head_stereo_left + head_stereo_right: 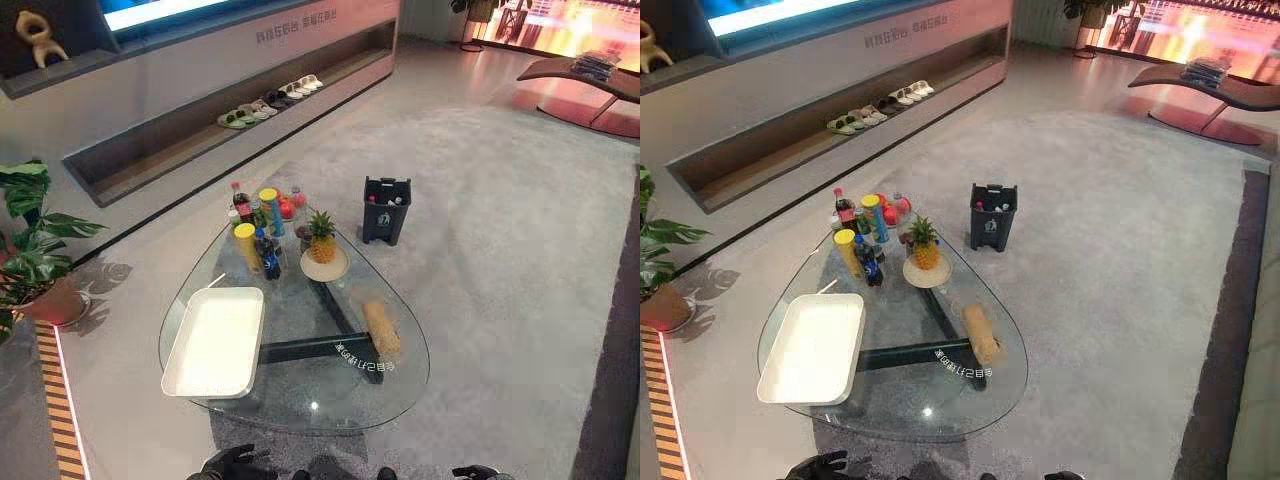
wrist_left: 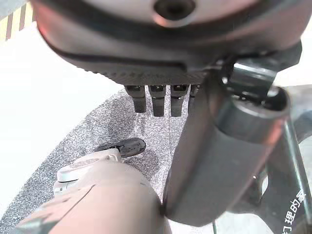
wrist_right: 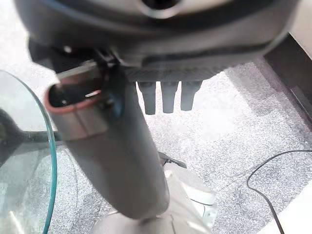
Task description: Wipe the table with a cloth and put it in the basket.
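- We see a grey carpet spread across the floor, with the table and the bin standing on it.
- A rounded glass table stands on the carpet, just beyond both hands.
- A white tray lies on the near left part of the table, and we see nothing in it.
- A dark bin stands on the carpet past the table's far right edge, apart from the glass.
- The cloth is a tan roll lying on the right side of the table, well apart from the tray and touched by neither hand.
- A pineapple stands upright on a pale plate near the table's middle, beyond the cloth.
- A cluster of bottles and cans stands at the far end, just left of the pineapple.
- The left hand hangs below the table's near edge; we see its fingers straight, spread and holding nothing.
- The right hand hangs to the near right, its fingers likewise straight and empty.
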Controlling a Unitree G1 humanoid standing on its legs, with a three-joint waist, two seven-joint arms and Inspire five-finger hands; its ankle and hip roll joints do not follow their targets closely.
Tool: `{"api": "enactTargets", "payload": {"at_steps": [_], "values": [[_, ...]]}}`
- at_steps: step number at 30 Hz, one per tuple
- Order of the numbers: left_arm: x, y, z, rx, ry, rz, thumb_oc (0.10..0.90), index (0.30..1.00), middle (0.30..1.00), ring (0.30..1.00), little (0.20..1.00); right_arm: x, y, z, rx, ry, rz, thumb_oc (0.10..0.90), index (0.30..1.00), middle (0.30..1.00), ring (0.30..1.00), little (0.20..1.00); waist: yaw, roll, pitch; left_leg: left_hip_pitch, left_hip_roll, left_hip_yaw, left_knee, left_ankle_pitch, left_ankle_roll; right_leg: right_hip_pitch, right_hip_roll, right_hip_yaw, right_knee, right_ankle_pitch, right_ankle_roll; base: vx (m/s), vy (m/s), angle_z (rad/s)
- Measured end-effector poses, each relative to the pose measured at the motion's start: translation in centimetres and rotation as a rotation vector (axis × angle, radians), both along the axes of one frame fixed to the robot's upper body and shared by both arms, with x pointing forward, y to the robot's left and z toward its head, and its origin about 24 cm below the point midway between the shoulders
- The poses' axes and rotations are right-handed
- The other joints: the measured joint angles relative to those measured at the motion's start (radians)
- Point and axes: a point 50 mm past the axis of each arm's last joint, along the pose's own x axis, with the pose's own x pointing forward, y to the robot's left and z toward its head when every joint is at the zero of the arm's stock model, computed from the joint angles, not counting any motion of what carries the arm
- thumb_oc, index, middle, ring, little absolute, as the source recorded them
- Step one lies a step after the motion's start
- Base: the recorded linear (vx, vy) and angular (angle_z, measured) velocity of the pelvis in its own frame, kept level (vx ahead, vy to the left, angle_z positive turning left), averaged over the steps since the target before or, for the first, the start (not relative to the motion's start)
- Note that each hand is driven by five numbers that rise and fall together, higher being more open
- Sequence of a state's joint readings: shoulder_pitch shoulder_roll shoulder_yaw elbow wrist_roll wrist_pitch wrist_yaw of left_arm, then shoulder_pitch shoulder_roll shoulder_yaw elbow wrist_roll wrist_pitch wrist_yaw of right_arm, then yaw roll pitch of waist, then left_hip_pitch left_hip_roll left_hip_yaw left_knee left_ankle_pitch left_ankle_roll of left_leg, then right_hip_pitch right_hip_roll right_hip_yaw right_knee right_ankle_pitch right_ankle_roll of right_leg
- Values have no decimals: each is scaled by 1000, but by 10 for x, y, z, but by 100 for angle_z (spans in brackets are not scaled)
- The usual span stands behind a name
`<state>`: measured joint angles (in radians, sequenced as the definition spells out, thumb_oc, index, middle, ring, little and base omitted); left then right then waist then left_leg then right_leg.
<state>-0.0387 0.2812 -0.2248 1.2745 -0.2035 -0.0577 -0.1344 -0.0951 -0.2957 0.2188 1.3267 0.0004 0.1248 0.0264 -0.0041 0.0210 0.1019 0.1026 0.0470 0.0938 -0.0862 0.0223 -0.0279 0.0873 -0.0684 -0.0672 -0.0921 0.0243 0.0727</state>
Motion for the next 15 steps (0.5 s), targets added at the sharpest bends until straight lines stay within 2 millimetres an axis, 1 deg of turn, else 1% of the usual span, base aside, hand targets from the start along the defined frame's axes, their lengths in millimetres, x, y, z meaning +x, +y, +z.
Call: {"api": "enactTargets", "payload": {"at_steps": [1, 15], "values": [[0, 0, 0, 0, 0, 0, 800, 900, 900, 900, 900, 0, 0, 0, 0, 0, 0, 800, 900, 900, 900, 900, 0, -1, 0, 0, 0, 0, 0, 0, 0, 0, 0, 0, 0, 0, 0, -221, -56, -6], [0, 0, 0, -1, 0, 1, 800, 900, 900, 900, 900, 0, 0, 0, 0, 0, 0, 800, 900, 900, 900, 900, 0, -12, -7, 0, 0, 0, 0, 0, 0, 0, 0, 0, 0, 0, 0, 0, 0, 0]]}}
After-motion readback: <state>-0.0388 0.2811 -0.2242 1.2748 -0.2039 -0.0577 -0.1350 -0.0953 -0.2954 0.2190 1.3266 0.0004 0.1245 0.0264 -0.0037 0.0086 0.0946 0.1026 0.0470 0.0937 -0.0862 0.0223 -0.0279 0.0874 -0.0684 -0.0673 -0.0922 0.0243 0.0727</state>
